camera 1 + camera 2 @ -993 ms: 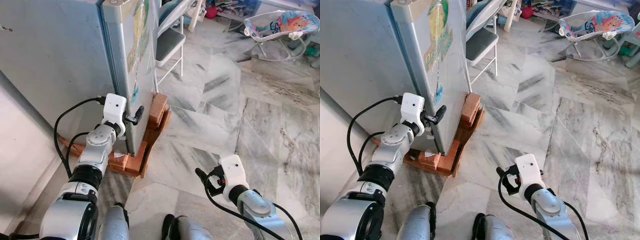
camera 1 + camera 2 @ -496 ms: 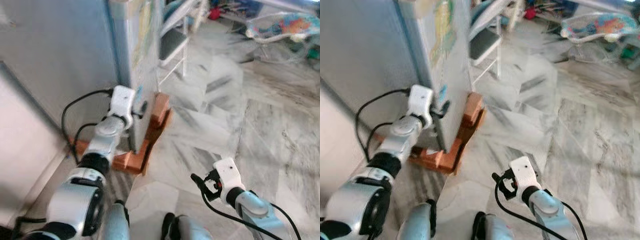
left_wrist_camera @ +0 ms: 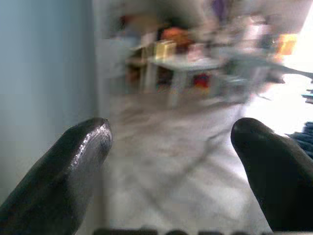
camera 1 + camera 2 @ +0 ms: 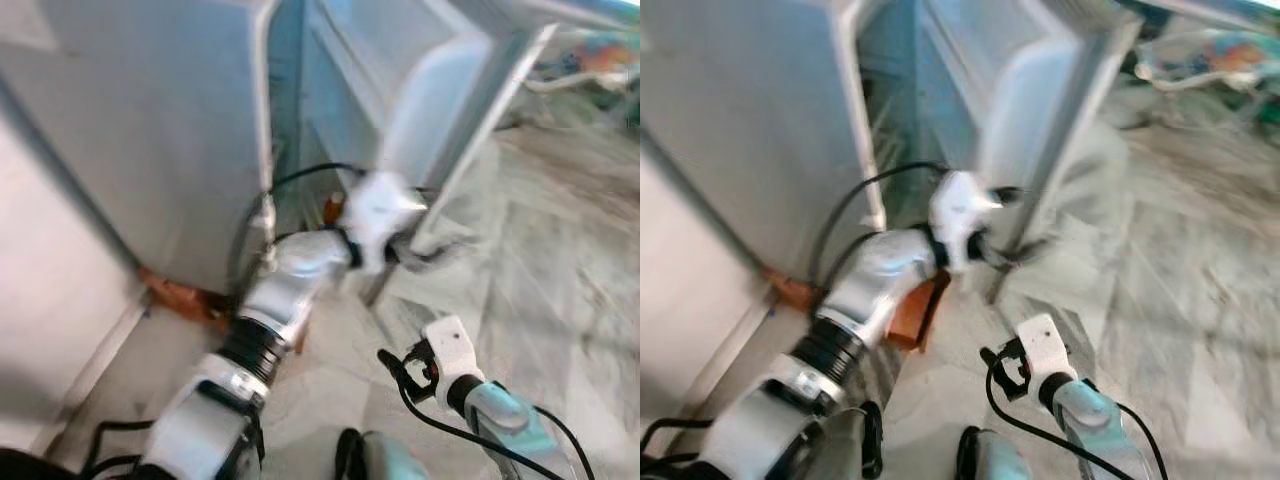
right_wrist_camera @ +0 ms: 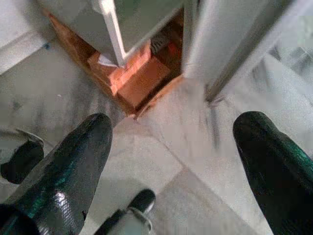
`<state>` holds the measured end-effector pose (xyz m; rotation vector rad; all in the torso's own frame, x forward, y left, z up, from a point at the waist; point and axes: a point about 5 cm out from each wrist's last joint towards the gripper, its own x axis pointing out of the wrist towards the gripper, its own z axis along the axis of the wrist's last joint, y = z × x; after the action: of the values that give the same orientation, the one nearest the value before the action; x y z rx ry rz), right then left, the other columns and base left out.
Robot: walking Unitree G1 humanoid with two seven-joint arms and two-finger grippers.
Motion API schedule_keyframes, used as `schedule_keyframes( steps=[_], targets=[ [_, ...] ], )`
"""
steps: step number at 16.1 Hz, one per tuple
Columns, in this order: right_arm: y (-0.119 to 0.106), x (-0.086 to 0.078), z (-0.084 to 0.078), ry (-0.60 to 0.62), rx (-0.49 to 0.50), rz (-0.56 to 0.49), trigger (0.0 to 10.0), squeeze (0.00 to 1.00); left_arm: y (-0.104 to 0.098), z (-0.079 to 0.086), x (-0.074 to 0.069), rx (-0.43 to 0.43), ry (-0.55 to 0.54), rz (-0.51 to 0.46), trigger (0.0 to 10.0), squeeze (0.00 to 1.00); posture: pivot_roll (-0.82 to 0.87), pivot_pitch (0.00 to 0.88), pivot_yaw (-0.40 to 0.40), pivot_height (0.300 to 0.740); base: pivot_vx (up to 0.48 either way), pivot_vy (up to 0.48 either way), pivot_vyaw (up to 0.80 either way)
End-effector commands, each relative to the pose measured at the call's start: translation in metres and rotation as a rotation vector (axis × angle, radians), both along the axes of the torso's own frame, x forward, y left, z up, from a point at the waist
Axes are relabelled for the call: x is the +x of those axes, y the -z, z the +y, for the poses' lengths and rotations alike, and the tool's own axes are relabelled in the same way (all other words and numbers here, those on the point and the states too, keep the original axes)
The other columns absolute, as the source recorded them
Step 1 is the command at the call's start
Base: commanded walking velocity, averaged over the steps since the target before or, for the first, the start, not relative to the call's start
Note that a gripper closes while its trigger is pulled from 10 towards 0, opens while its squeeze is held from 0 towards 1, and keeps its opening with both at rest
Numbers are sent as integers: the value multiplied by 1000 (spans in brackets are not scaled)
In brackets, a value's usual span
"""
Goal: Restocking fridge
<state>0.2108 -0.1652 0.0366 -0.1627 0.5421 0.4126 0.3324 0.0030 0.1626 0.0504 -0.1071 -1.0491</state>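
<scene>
I see the fridge (image 4: 150, 140) standing on its brick base (image 5: 139, 78) on the marble floor (image 4: 560, 260), its door (image 4: 440, 110) swung open. My left tool (image 4: 425, 255) is at the door's free side edge, fingers spread; through the blur, contact looks likely. My right tool (image 5: 171, 147) hangs low over the floor, fingers spread and empty.
</scene>
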Motion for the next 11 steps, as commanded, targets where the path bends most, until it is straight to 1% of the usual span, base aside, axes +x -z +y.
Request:
schedule_keyframes(
  steps=[1, 2, 3, 5, 6, 7, 8, 9, 10, 11],
  targets=[
    [-1, 1, -4, 9, -8, 0, 10000, 0, 2, 17, 10, 8, -93, -6, 10000, 0, 41, 147, -88, 740, 0, 0, 0],
    [-1, 1, -4, 7, -6, 1, 10000, 0, 6, 29, 15, 13, -150, 8, 10000, 0, 44, 146, -90, 740, 0, 0, 0],
    [0, 3, -3, 3, -4, 3, 10000, 0, 15, 58, 13, 34, -240, 47, 10000, 0, 44, 146, -90, 740, 0, 0, 0],
    [-1, 2, -2, 0, -7, -7, 10000, 0, 32, 81, 9, 74, -329, 59, 10000, 0, 44, 145, -87, 740, 0, 0, 0],
    [-1, 1, -2, 1, -8, -12, 10000, 0, 39, 90, 5, 70, -368, 69, 10000, 0, 42, 147, -86, 740, 0, 0, 0],
    [-4, 3, -3, 21, -11, -38, 10000, 0, 48, 103, -2, 60, -424, 84, 10000, 0, 43, 147, -84, 740, 0, 0, 0],
    [-3, 3, -5, 35, -8, -36, 10000, 0, 60, 120, -14, 112, -479, 72, 10000, 0, 56, 155, -83, 740, 0, 0, 0],
    [-3, 4, -6, 43, -10, -41, 10000, 0, 65, 129, -20, 119, -511, 88, 10000, 0, 59, 156, -83, 740, 0, 0, 0],
    [-5, 6, -8, 53, -17, -55, 10000, 0, 74, 148, -32, 136, -586, 122, 10000, 0, 79, 166, -81, 740, 0, 0, 0],
    [-7, 9, -9, 62, -23, -73, 10000, 0, 76, 157, -39, 150, -613, 121, 10000, 0, 94, 170, -78, 740, 0, -270, 0]
  ],
)
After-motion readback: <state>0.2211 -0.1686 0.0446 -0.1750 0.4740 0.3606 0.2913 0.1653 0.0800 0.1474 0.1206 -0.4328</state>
